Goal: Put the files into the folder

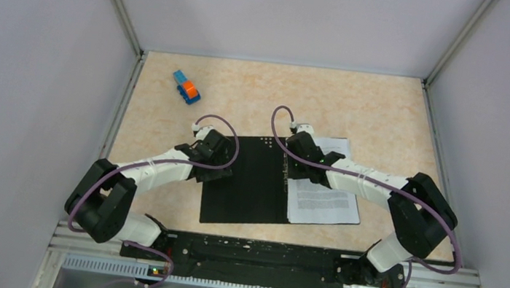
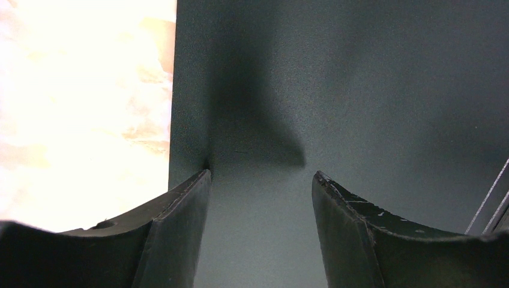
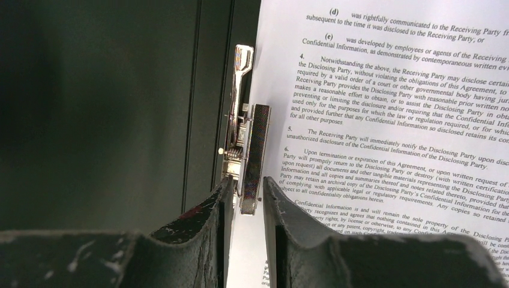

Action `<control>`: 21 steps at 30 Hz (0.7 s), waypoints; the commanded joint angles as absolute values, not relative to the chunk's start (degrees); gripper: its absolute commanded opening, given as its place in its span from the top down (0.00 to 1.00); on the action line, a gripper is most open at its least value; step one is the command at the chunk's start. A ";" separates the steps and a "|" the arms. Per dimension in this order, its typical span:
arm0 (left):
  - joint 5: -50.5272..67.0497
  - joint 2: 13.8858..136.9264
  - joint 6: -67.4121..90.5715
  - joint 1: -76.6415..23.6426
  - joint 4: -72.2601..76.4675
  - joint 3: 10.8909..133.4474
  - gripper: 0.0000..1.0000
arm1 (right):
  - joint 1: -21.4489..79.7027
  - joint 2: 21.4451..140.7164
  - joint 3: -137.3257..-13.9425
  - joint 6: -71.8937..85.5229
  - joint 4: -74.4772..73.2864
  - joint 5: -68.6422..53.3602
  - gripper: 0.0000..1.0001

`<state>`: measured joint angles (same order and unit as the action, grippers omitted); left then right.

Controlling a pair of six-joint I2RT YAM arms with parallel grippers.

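Two fingers of the right hand [image 3: 246, 183] stand narrowly apart, flanking the near end of the metal spine clip [image 3: 243, 120]; whether they pinch it cannot be told. Just right of the clip lie the files [image 3: 390, 120], white sheets of printed text, their left edge at the spine. The left hand [image 2: 261, 175] is spread wide, low over the black left flap of the folder [image 2: 360, 90], near its outer edge. The folder lies open on the pale marbled worktop [image 1: 374, 107]. A blue-and-orange toy block [image 1: 186, 87] sits well apart, far left.
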<state>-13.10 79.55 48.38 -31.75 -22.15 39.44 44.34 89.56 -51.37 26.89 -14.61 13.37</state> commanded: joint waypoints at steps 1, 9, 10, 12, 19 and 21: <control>-13.23 81.74 49.96 -31.77 -21.38 38.48 0.32 | 44.21 90.21 -50.71 27.81 -13.98 13.36 0.75; -13.50 81.58 51.24 -31.79 -21.05 38.04 0.32 | 44.21 90.77 -50.16 28.14 -13.36 12.85 0.79; -13.49 81.65 51.28 -31.74 -21.09 38.04 0.32 | 44.25 90.85 -50.17 28.20 -13.36 12.67 0.80; -13.57 81.61 51.53 -31.81 -21.03 37.87 0.32 | 44.21 91.00 -49.97 28.34 -13.36 12.58 0.80; -13.86 81.30 53.08 -31.76 -20.75 37.20 0.32 | 44.21 89.83 -49.27 28.72 -13.80 12.68 0.87; -14.13 81.15 53.99 -31.74 -20.74 36.78 0.32 | 44.21 89.06 -49.02 28.69 -14.05 12.59 0.88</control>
<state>-14.22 79.79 51.40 -31.75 -20.47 39.27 44.34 90.61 -50.15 28.34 -14.13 12.71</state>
